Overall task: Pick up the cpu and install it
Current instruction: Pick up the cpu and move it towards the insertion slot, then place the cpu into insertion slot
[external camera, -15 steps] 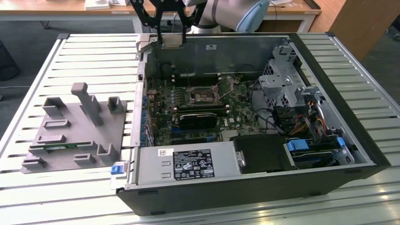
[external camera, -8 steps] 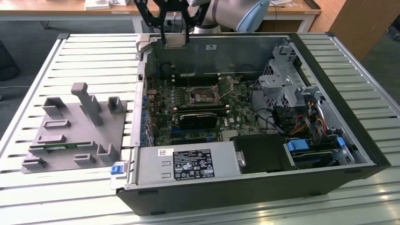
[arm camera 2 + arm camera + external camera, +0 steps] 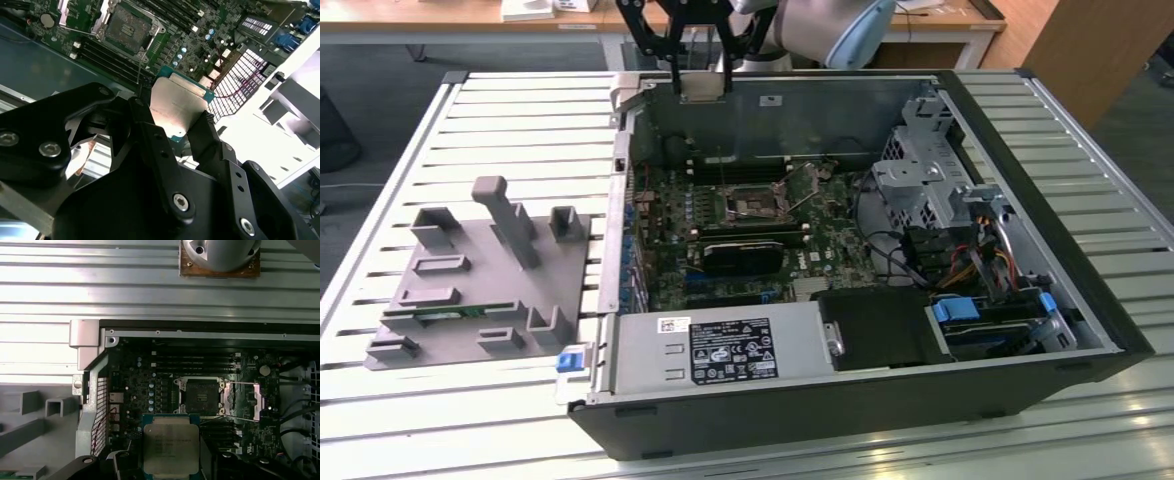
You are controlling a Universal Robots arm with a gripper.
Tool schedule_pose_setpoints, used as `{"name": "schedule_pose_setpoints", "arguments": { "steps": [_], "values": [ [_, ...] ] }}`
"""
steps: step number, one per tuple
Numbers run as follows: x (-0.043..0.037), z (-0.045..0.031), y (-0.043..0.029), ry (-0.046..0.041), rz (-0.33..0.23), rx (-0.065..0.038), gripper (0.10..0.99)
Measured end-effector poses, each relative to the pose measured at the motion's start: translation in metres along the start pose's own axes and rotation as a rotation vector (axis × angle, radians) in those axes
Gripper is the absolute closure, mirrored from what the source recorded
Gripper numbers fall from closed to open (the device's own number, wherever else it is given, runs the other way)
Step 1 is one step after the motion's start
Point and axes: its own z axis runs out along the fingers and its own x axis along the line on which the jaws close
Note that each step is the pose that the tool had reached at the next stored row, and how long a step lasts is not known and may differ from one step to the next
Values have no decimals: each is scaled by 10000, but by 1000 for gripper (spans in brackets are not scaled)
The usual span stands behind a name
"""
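My gripper (image 3: 703,68) hangs above the far wall of the open computer case (image 3: 1067,330) and is shut on the cpu (image 3: 703,86), a flat square chip with a silver-grey top. In both wrist views the cpu (image 3: 177,107) (image 3: 171,447) sits clamped by its edges between the black fingers (image 3: 150,135), well above the board. The cpu socket (image 3: 754,207) (image 3: 125,27) (image 3: 200,395) lies bare on the green motherboard, its metal retention frame (image 3: 243,401) swung open beside it.
A grey holder tray (image 3: 480,270) stands on the slatted table at the exterior view's left, with a green memory stick (image 3: 454,312) in it. Inside the case are a black block (image 3: 747,255) near the socket, the power supply (image 3: 720,350), a drive cage (image 3: 921,170) and cables (image 3: 974,260).
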Motion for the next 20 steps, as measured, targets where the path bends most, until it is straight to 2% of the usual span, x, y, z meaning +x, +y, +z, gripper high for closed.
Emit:
{"name": "schedule_pose_setpoints", "arguments": {
  "steps": [15,20],
  "values": [
    [-203,4,0,1,1,1,545],
    [-240,6,-1,-1,1,-1,545]
  ]
}}
